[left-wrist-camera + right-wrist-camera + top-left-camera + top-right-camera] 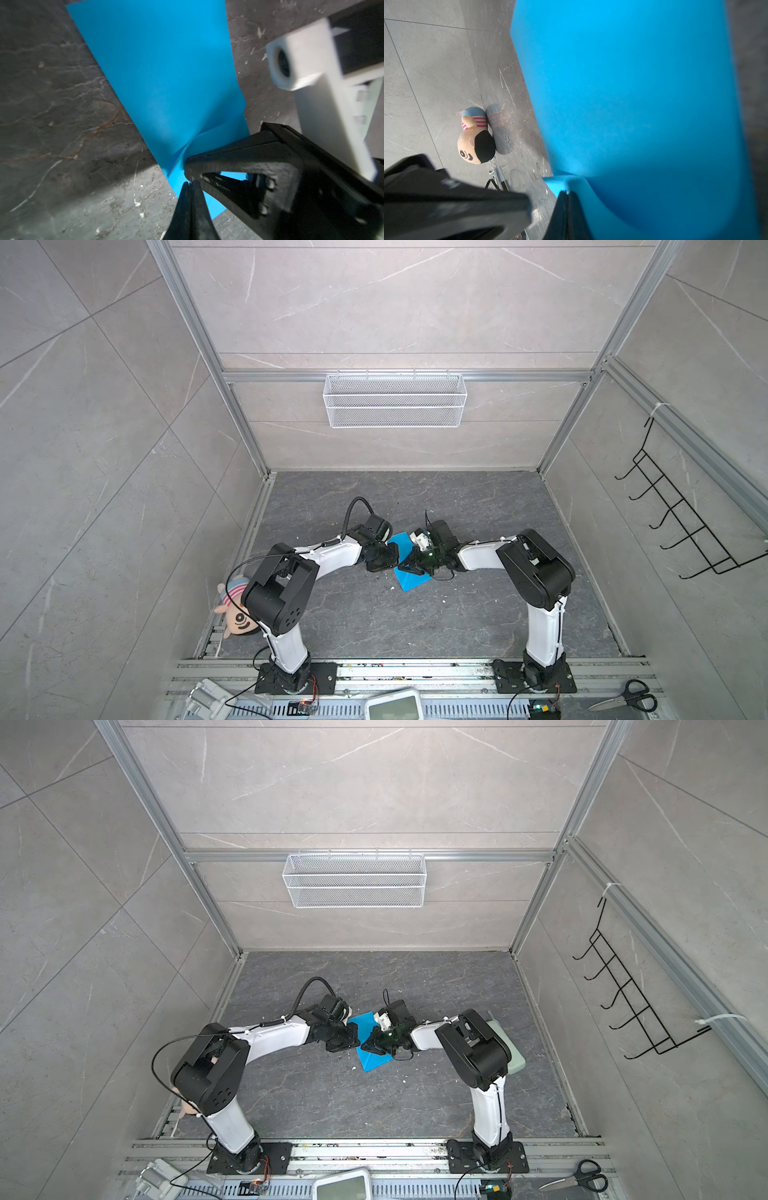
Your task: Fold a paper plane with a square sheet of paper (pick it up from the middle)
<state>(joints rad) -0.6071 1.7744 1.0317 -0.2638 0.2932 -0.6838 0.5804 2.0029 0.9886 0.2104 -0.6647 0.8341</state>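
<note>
The square sheet of paper (409, 578) (372, 1060), bright blue, lies on the dark stone floor between my two arms. My right gripper (566, 192) (405, 566) is shut on a raised pucker near the sheet's edge (633, 104). Creases in the sheet (166, 83) run to its tip (186, 166). My left gripper (190, 182) (395, 555) is shut, its tips over the sheet right beside the right one. Whether any paper is caught between the left jaws I cannot tell. The grippers hide the sheet's middle in both top views. No paper plane is in view.
A plush doll (235, 614) (477, 143) lies by the left arm's base. A wire basket (395, 400) hangs on the back wall, a black hook rack (685, 522) on the right wall. Scissors (627, 697) lie at the front right rail. A pale green object (509, 1048) sits behind the right arm.
</note>
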